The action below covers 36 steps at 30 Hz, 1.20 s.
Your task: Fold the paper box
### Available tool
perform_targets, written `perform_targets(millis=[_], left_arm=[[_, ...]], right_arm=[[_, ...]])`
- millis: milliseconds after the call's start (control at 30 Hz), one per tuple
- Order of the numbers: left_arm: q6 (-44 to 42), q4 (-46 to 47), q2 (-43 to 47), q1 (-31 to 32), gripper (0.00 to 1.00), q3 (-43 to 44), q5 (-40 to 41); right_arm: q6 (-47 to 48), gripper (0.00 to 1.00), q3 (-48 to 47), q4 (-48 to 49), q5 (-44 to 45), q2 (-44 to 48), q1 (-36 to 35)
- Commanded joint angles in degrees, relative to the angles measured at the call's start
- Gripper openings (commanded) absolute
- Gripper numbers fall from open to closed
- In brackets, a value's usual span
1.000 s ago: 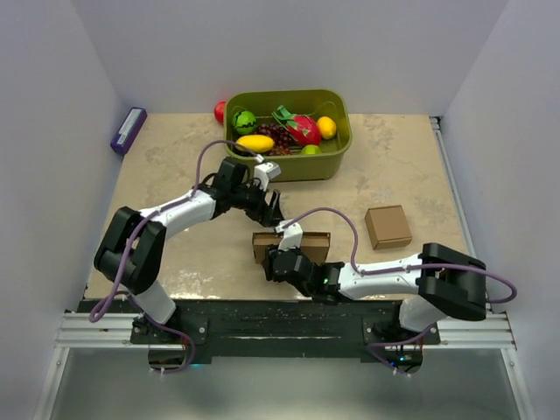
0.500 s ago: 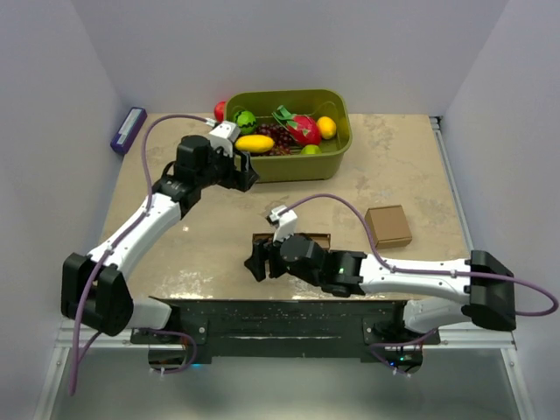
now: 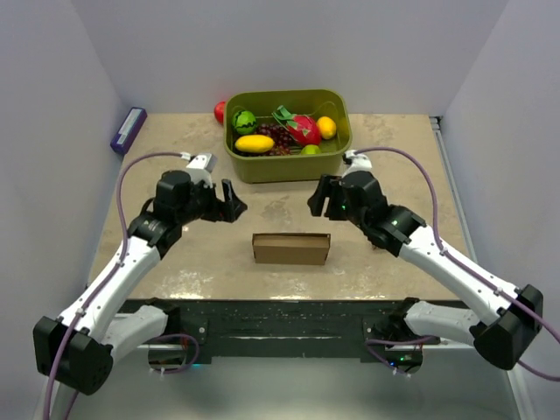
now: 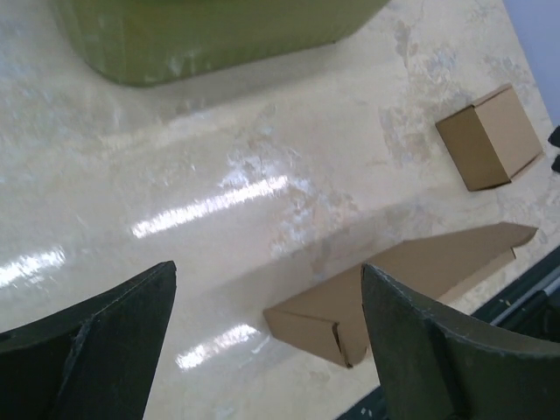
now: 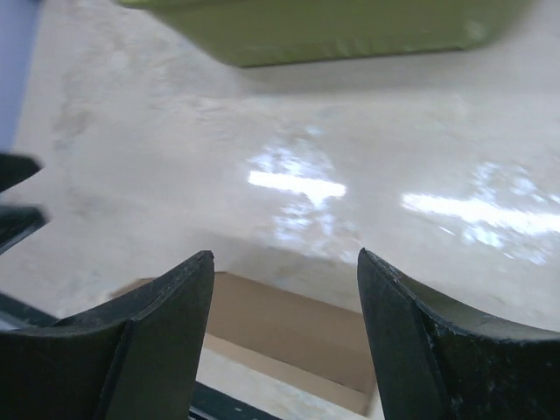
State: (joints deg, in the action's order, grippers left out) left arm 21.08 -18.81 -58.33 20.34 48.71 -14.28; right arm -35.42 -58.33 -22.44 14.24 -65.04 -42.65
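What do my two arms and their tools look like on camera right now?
Both arms have white tubular links between chunky black joint housings. The left arm and right arm each carry a loose purple cable looping to the wrist. The left tool and right tool are black, with broad wedge-shaped dark fingers and a small white block behind them.

Brown paper box [image 3: 291,248]; olive-green bin [image 3: 289,166]; beige marbled table [image 3: 394,149]
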Motion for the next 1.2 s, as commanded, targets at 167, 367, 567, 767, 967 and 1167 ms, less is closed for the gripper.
perform_targets(millis=[167, 367, 567, 767, 967, 1167], left_arm=[[13.9, 7.7, 6.6, 2.3, 0.89, -12.0, -3.1], [15.7, 10.6, 7.8, 2.6, 0.89, -12.7, -3.5], [17.6, 12.4, 7.2, 4.3, 0.88, -14.3, -4.5], [18.7, 12.2, 8.9, 6.6, 0.88, -14.7, -1.7], [16.4, 14.9, 11.7, 7.5, 0.89, -17.2, -0.6], [14.5, 14.2, 10.9, 7.6, 0.87, -17.3, -2.1]], right_arm=[[-5.6, 0.68, 11.6, -2.7, -4.7, 9.0, 4.5], [-10.3, 0.67, 16.0, 0.2, -4.7, 13.0, 4.6], [-12.7, 0.65, 18.6, 0.1, -4.1, 16.0, 4.6], [-14.9, 0.64, 20.1, 0.3, -2.9, 19.1, 4.6], [-11.7, 0.66, 20.2, 0.6, -3.3, 24.2, 4.6], [-6.0, 0.61, 19.0, -2.3, -2.9, 24.8, 4.6]])
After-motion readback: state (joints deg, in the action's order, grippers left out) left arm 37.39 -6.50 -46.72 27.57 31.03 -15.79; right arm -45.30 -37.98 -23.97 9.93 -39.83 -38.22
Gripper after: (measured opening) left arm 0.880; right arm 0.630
